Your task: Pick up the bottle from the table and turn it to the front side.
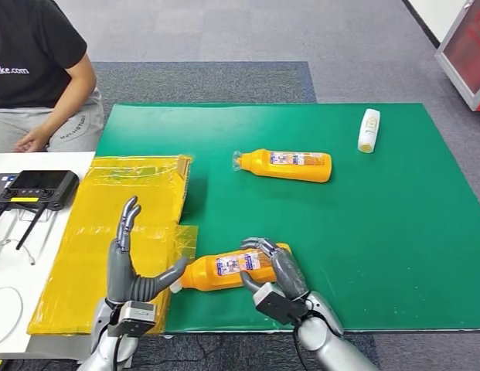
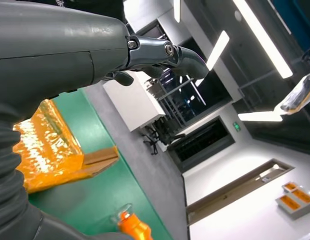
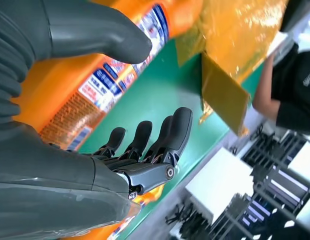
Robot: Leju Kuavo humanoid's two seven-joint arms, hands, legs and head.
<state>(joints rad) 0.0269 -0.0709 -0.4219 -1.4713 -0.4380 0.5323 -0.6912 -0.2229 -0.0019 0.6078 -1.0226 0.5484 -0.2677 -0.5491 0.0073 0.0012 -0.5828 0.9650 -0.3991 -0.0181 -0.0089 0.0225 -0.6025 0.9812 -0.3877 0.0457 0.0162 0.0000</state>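
Note:
An orange bottle (image 1: 226, 271) with a blue and white label lies on its side near the front edge of the green mat (image 1: 371, 247), cap toward my left. My right hand (image 1: 278, 274) straddles its base end, fingers arched over the far side and the thumb on the near side. In the right wrist view the thumb lies across the bottle (image 3: 93, 85), and a strip of mat shows between the bottle and the fingers (image 3: 146, 145). My left hand (image 1: 129, 267) is spread open over the yellow box, thumb reaching toward the cap (image 2: 127, 220).
A second orange bottle (image 1: 284, 165) lies mid-mat and a small white bottle (image 1: 369, 130) at the far right. A flattened yellow-taped box (image 1: 120, 224) overlaps the mat's left edge. A black device (image 1: 35, 188) sits on the white table. A person (image 1: 39, 69) sits at the far left.

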